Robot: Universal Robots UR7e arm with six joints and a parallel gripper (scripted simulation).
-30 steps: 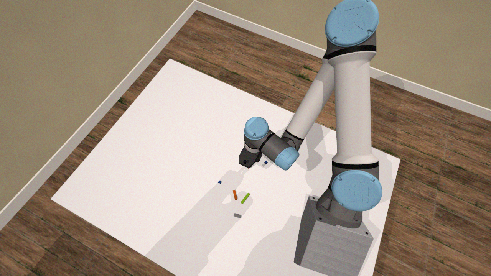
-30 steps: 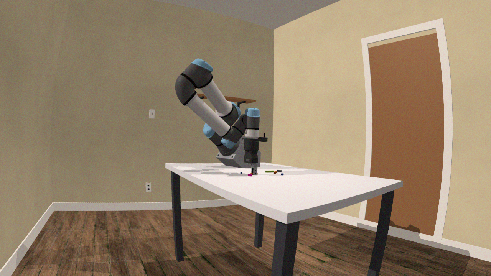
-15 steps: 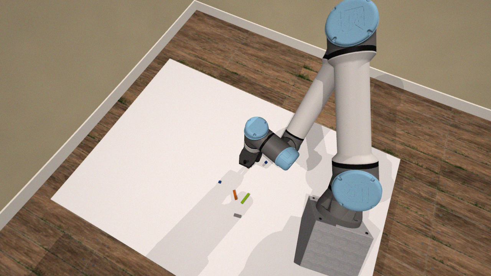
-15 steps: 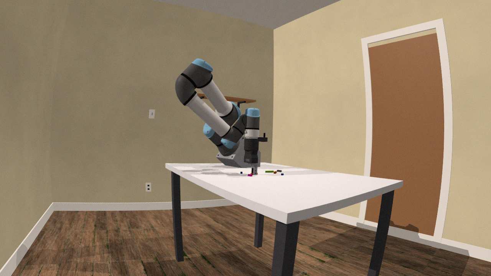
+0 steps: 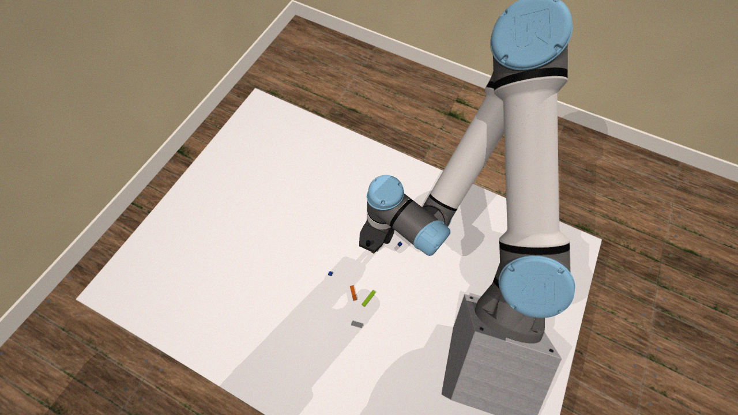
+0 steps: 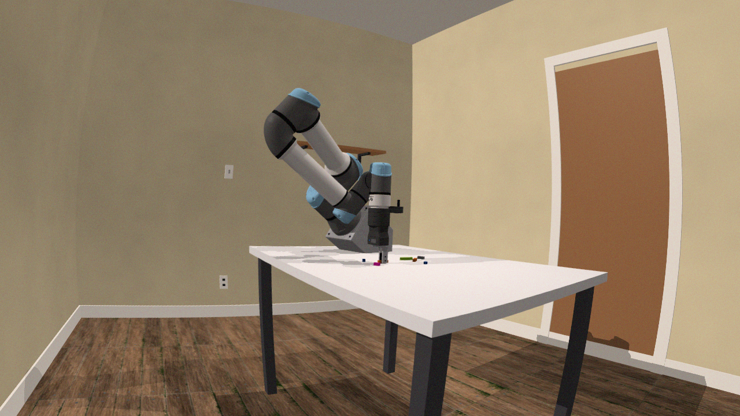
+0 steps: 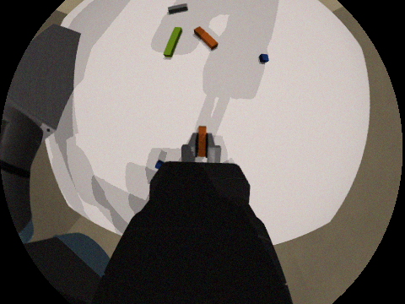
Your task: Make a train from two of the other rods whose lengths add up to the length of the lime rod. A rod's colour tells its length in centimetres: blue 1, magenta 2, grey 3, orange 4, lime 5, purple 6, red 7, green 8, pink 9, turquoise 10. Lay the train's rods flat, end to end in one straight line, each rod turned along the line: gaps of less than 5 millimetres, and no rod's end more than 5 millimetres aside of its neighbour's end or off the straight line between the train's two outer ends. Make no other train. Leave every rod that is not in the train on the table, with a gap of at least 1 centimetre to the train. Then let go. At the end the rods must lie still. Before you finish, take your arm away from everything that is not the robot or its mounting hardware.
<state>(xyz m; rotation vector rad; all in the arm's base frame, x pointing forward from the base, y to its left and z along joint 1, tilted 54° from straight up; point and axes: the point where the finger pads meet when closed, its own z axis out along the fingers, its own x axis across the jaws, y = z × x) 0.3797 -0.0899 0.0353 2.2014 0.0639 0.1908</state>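
Left blue rod (image 5: 330,273) (image 6: 425,262) (image 7: 264,58): alone on the bench (image 5: 206,206) (image 6: 481,289) (image 7: 304,127)
Loose orange rod (image 5: 353,292) (image 6: 414,259) (image 7: 206,38): beside lime, apart
Grey rod (image 5: 357,324) (image 6: 420,257) (image 7: 178,8): near lime
Lime rod (image 5: 368,298) (image 6: 406,258) (image 7: 173,41): flat
Jaws: closed on the gripped orange rod (image 7: 202,141), low over the bench
Magenta rod (image 6: 376,263): by the jaws, exterior view only
Right blue rod (image 5: 399,244) (image 6: 363,260) (image 7: 159,165): near the jaws

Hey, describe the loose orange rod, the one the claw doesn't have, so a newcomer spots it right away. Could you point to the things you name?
On the white tabletop (image 5: 206,206) (image 6: 465,289) (image 7: 304,169), find the lime rod (image 5: 368,298) (image 6: 406,258) (image 7: 173,41). Right beside it lies the loose orange rod (image 5: 353,293) (image 6: 414,259) (image 7: 206,38). It is slightly shorter than the lime rod, and its orange twin (image 7: 202,141) is gripped in the claw (image 6: 383,262) (image 7: 202,140).
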